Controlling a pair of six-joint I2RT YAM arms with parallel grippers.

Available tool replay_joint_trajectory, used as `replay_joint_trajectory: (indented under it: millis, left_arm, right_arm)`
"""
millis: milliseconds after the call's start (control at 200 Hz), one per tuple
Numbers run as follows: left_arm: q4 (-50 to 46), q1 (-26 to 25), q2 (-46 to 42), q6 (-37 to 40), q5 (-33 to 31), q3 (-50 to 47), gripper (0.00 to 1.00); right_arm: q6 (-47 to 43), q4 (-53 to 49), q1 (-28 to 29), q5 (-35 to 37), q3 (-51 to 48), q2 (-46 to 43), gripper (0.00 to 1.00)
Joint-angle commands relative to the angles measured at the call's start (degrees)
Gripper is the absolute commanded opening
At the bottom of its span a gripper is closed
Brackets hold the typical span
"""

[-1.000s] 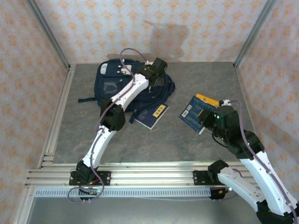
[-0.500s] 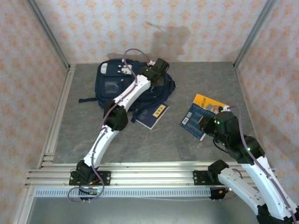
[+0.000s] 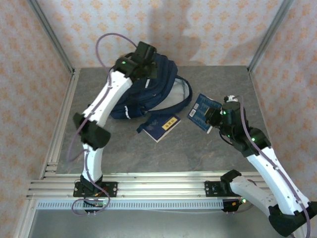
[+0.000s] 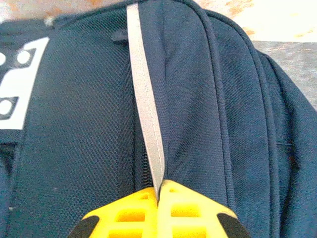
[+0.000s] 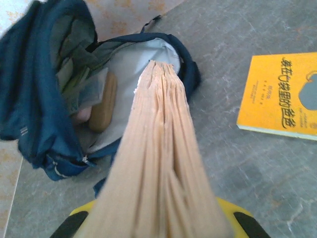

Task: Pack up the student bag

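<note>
The student bag [image 3: 151, 87] sits at the back of the tabletop [image 3: 198, 148]. Its mouth gapes rightward, held up by the left gripper [image 3: 143, 53], whose jaws pinch the grey stripe [image 4: 148, 114]. The right gripper [image 3: 214, 116] clamps a blue book [image 3: 200, 110] just right of the opening. The stripe could slip (little fabric is held), collapsing the mouth. The book's corner could also snag the rim [image 5: 190, 74] and drag the bag.

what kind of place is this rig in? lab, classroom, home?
Probably a lab robot cell, not a real classroom: wallpaper-print backdrop panels on aluminium frame posts, and a rail carrying both arm bases at the grey table's edge.
</note>
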Motion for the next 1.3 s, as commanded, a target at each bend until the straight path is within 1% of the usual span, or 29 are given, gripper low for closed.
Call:
replay_joint_trajectory:
  millis: [0,140,195,280,370,425,455,550,640,695,820,1031,1146,1296]
  left_arm:
    - [2.1,-0.9,-10.0,4.8,5.9,-5.0,0.00]
    - [3.8,-0.8,-18.4,7.2,10.0,-15.5,0.00]
    - [4.7,-0.7,-20.8,7.7,11.6,-19.3,0.00]
    - [5.1,-0.7,-22.9,8.3,15.3,-23.4,0.00]
    - [3.3,-0.7,-23.3,6.9,14.4,-25.6,0.00]
    - [1.5,-0.8,-23.0,5.6,14.0,-25.9,0.21]
    - [0.4,-0.8,-22.8,4.9,13.9,-25.7,0.29]
    - [-1.1,-2.2,-23.2,2.5,12.2,-24.8,0.43]
    - [-3.2,-6.4,-22.5,2.2,8.2,-21.4,0.58]
    - [-5.2,-8.8,-20.9,2.6,6.5,-17.8,0.62]
    - [-9.0,-12.0,-16.7,2.0,4.2,-12.0,0.66]
    - [-8.3,-15.2,-12.9,2.7,4.9,-9.3,0.68]
    - [-10.9,-16.6,-9.6,3.7,2.4,-6.2,0.68]
    - [-10.9,-17.2,-6.9,4.2,1.0,-6.7,0.68]
  right_arm:
    - [-0.4,10.1,-0.8,-3.7,1.4,2.1,0.00]
    - [4.6,22.5,-0.9,-13.7,0.2,6.5,0.00]
    - [7.5,25.4,-1.0,-16.7,0.5,9.5,0.00]
    - [11.3,29.5,-1.1,-23.8,1.8,14.9,0.00]
    - [18.6,37.7,-1.2,-29.4,1.2,18.3,0.00]
    - [22.9,41.1,-1.2,-31.3,1.1,19.4,0.00]
    - [24.9,41.8,-1.2,-31.9,1.2,19.9,0.00]
    - [30.0,43.8,-1.2,-33.6,1.4,19.9,0.00]
    - [32.4,44.1,-1.2,-34.2,1.5,19.9,0.00]
    - [33.0,43.8,-1.2,-34.3,1.3,19.5,0.00]
    - [33.3,43.7,-1.2,-33.8,0.3,18.0,0.00]
    - [33.3,44.4,-1.2,-34.0,0.0,17.4,0.00]
    - [33.3,44.8,-1.2,-34.0,-0.2,16.9,0.00]
    - [33.8,45.7,-1.2,-34.2,-0.5,16.4,0.00]
